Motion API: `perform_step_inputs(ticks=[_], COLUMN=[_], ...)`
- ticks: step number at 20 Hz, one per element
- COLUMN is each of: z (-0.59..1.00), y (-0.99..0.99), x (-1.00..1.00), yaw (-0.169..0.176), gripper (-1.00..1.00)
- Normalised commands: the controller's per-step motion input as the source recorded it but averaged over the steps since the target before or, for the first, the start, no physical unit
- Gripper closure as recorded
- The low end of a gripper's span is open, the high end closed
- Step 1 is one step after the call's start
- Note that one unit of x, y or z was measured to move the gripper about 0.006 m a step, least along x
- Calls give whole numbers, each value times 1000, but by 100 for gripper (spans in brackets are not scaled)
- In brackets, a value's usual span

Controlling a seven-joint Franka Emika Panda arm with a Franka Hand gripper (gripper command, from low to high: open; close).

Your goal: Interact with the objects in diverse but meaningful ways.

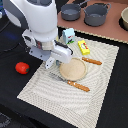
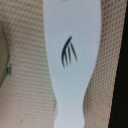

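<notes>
My gripper (image 1: 51, 64) hangs low over the woven placemat (image 1: 45, 87), just off the exterior view's left of the tan plate (image 1: 74, 69). Its fingers merge with the white hand, but they are open. A white tube-like shape (image 2: 67, 55) with a dark claw-like mark fills the wrist view over the mat; no fingers show there, and it is not held. The red tomato (image 1: 21, 67) lies on the dark table off the mat. Behind the plate, the light blue carton (image 1: 68, 35) stands with the yellow packet (image 1: 85, 47) lying beside it.
A wooden-handled utensil (image 1: 91, 61) lies past the plate and another (image 1: 78, 86) in front of it, with metal tines (image 1: 54, 75) in front of the gripper. Two grey pots (image 1: 71, 11) (image 1: 96, 14) and a bowl (image 1: 125, 17) sit at the back.
</notes>
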Motion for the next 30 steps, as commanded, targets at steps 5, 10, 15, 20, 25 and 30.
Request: perform_step_inputs(ticks=[5,10,15,20,25,30], z=[-164,0,425,1000,1000,947], y=[137,233,350,448,312,66], x=[-175,-44,-127,-382,86,831], yaw=[-13,-1,0,0,-14,-63], gripper=[100,100,100,100,100,100])
